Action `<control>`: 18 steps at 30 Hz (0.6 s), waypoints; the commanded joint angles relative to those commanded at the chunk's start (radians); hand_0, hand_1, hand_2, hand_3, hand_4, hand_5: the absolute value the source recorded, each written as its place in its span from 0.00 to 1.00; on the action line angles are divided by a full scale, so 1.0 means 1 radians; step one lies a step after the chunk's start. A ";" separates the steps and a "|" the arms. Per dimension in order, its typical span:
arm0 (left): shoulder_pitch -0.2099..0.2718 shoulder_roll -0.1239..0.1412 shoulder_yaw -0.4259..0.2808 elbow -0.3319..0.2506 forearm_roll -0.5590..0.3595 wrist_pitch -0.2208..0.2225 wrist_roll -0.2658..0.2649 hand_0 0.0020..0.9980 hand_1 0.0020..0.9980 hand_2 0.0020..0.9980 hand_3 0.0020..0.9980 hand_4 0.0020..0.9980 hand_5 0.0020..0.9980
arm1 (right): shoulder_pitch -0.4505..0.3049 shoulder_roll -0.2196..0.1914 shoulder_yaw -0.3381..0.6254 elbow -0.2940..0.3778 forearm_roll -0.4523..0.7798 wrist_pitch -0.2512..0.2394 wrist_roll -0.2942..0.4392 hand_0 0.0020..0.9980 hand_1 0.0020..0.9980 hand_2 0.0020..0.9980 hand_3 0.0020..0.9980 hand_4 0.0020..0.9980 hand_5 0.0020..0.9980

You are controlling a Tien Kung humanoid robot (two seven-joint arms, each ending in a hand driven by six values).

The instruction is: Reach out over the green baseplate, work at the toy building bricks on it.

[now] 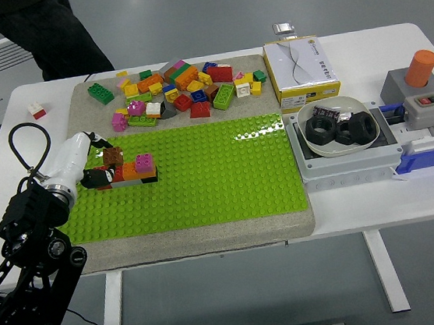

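While the left hand [92, 170] pinches, it seems, a brown brick [113, 154] above the brick row [128, 172] on the green baseplate [203, 180], the brick is light, stiff; hold its sides.

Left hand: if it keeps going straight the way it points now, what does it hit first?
Most likely the small brick stack on the green baseplate. The left hand points right and slightly away, carrying a brown brick at the stack's left end. Whether the brick already touches it is unclear.
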 joint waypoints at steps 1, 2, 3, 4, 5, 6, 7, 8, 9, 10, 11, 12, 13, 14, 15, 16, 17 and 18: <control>-0.004 -0.005 0.007 0.007 -0.001 0.005 0.005 0.85 0.79 0.69 0.30 0.59 0.00 | 0.001 0.000 0.000 0.001 0.000 0.000 -0.001 0.67 0.64 0.72 0.72 0.73 0.98; -0.007 -0.009 0.011 0.014 0.000 0.007 0.007 0.85 0.79 0.69 0.30 0.59 0.00 | 0.001 0.000 0.000 0.001 0.000 0.000 -0.001 0.67 0.64 0.72 0.72 0.73 0.98; -0.010 -0.012 0.013 0.020 0.001 0.009 0.009 0.85 0.79 0.69 0.30 0.59 0.00 | 0.002 0.000 0.000 0.001 0.000 0.000 -0.002 0.67 0.64 0.72 0.72 0.73 0.98; -0.012 -0.014 0.013 0.028 0.003 0.011 0.011 0.85 0.79 0.70 0.29 0.61 0.03 | 0.002 0.000 0.000 0.002 0.000 0.000 -0.003 0.67 0.64 0.72 0.72 0.73 0.98; -0.013 -0.016 0.014 0.034 0.005 0.012 0.012 0.85 0.79 0.70 0.29 0.61 0.03 | 0.003 0.000 0.000 0.002 0.000 0.000 -0.004 0.67 0.64 0.72 0.72 0.73 0.98; -0.014 -0.018 0.014 0.040 0.007 0.013 0.013 0.85 0.79 0.70 0.29 0.61 0.03 | 0.003 0.000 0.000 0.002 0.000 -0.001 -0.004 0.67 0.64 0.72 0.72 0.73 0.98; -0.015 -0.020 0.013 0.046 0.011 0.013 0.015 0.85 0.79 0.70 0.29 0.61 0.03 | 0.003 -0.001 0.000 0.003 0.000 -0.001 -0.005 0.67 0.64 0.72 0.72 0.73 0.98; -0.016 -0.021 0.012 0.052 0.016 0.013 0.016 0.85 0.79 0.70 0.29 0.61 0.03 | 0.003 -0.001 0.000 0.003 0.000 -0.001 -0.006 0.67 0.64 0.72 0.72 0.73 0.98; -0.016 -0.022 0.010 0.057 0.020 0.013 0.016 0.85 0.79 0.70 0.29 0.61 0.03 | 0.003 -0.001 0.000 0.003 0.000 -0.001 -0.006 0.67 0.64 0.72 0.72 0.73 0.98; -0.016 -0.023 0.008 0.061 0.023 0.014 0.017 0.86 0.79 0.68 0.28 0.60 0.03 | 0.003 -0.001 0.000 0.003 0.000 -0.001 -0.007 0.67 0.64 0.72 0.72 0.73 0.98; -0.016 -0.023 0.006 0.067 0.026 0.014 0.018 0.86 0.79 0.68 0.28 0.60 0.03 | 0.003 -0.001 0.000 0.004 0.000 -0.002 -0.007 0.67 0.64 0.72 0.72 0.73 0.98; -0.017 -0.024 0.005 0.073 0.030 0.015 0.018 0.86 0.79 0.68 0.28 0.60 0.03 | 0.003 -0.001 0.000 0.004 0.000 -0.002 -0.008 0.67 0.64 0.72 0.72 0.73 0.98; -0.017 -0.024 0.003 0.080 0.033 0.016 0.018 0.86 0.79 0.68 0.28 0.60 0.03 | 0.003 -0.001 0.000 0.004 0.000 -0.002 -0.008 0.67 0.64 0.72 0.72 0.73 0.98; -0.018 -0.024 0.001 0.085 0.035 0.017 0.018 0.86 0.79 0.68 0.28 0.60 0.03 | 0.004 0.000 0.000 0.004 0.000 -0.002 -0.009 0.67 0.64 0.72 0.72 0.73 0.98; -0.018 -0.025 0.000 0.090 0.036 0.018 0.018 0.86 0.79 0.68 0.28 0.60 0.03 | 0.004 0.000 0.000 0.005 0.000 -0.002 -0.009 0.67 0.64 0.72 0.72 0.73 0.98; -0.018 -0.025 0.000 0.094 0.037 0.019 0.018 0.86 0.79 0.68 0.28 0.59 0.03 | 0.004 0.000 0.000 0.005 0.000 -0.002 -0.010 0.67 0.64 0.72 0.72 0.73 0.98; -0.018 -0.027 0.001 0.100 0.040 0.022 0.017 0.86 0.79 0.68 0.28 0.59 0.03 | 0.004 0.000 0.000 0.006 0.000 -0.002 -0.010 0.67 0.64 0.72 0.72 0.73 0.98; -0.018 -0.028 0.003 0.104 0.042 0.024 0.016 0.86 0.79 0.68 0.28 0.59 0.03 | 0.004 0.000 0.000 0.006 0.000 -0.003 -0.011 0.67 0.64 0.72 0.72 0.73 0.98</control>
